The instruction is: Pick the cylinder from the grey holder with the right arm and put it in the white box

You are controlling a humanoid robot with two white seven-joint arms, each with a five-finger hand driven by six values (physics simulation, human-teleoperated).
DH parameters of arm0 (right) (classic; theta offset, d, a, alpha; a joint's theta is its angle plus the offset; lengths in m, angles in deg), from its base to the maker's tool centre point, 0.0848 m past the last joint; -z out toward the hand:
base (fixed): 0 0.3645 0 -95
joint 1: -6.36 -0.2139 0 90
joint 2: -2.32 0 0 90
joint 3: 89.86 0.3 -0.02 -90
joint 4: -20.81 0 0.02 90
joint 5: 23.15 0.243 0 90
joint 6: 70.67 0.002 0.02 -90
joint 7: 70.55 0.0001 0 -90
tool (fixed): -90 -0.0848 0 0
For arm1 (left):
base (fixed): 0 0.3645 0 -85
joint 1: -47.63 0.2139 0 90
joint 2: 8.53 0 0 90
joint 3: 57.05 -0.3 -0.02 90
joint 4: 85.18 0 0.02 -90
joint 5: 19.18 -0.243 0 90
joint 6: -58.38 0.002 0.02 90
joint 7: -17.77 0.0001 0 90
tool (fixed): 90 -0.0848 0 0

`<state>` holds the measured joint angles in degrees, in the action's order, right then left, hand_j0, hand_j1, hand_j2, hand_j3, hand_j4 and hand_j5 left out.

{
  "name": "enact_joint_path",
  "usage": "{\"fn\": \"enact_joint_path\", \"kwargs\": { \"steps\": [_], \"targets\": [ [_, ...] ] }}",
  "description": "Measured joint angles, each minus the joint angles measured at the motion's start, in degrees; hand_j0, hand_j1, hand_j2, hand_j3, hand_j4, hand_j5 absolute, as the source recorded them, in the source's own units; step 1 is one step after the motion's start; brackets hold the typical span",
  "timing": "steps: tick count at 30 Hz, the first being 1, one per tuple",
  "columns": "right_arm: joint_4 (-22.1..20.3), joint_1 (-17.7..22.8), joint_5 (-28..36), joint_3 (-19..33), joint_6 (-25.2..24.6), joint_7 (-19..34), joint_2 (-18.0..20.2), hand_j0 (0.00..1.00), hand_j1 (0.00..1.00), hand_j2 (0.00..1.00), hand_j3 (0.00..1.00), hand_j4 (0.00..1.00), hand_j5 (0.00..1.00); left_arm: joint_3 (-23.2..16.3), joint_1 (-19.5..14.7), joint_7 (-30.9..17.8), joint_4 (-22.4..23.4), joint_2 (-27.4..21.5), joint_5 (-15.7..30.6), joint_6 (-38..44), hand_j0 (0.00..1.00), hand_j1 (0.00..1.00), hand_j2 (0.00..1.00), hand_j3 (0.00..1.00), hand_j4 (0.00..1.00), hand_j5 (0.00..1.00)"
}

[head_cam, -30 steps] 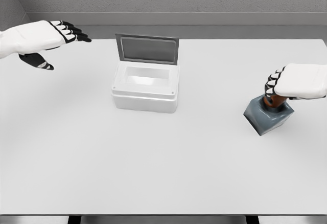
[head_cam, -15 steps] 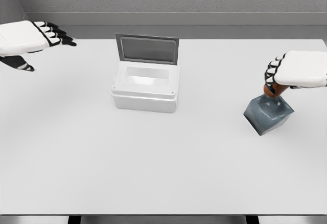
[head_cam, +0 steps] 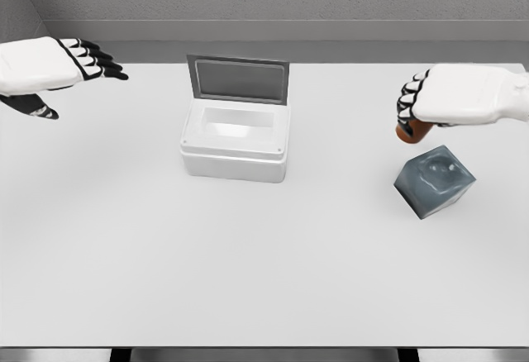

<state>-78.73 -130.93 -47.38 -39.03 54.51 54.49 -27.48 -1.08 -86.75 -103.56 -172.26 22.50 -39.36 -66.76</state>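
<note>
My right hand (head_cam: 417,110) hangs above the table at the right, shut on the orange-brown cylinder (head_cam: 411,133), whose lower end pokes out below the fingers. The cylinder is clear of the grey holder (head_cam: 435,181), which sits just below and to the right with its round socket showing. The white box (head_cam: 236,139) stands left of centre with its grey lid (head_cam: 238,78) raised at the back and its inside bare. My left hand (head_cam: 78,60) hovers at the far left edge, fingers stretched out, holding nothing.
The white table (head_cam: 248,263) spans the view, its front edge near the bottom. A grey wall runs behind its far edge.
My right hand has lifted the cylinder out of the holder and carried it up and to the left. The left hand drew back to the left, then held still.
</note>
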Motion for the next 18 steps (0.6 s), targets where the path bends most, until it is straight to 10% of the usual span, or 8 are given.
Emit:
{"fn": "enact_joint_path", "kwargs": {
  "steps": [18],
  "targets": [
    [0.68, -2.46, -2.01, -0.24, -0.02, 0.0, -8.2, 0.41, 0.41, 0.41, 0.41, 0.41, 0.41, -1.84, -0.7, 0.01, -2.68, 0.52, -0.3, 1.35, 1.0, 1.0, 1.0, 1.0, 1.0, 1.0]
  ]
}}
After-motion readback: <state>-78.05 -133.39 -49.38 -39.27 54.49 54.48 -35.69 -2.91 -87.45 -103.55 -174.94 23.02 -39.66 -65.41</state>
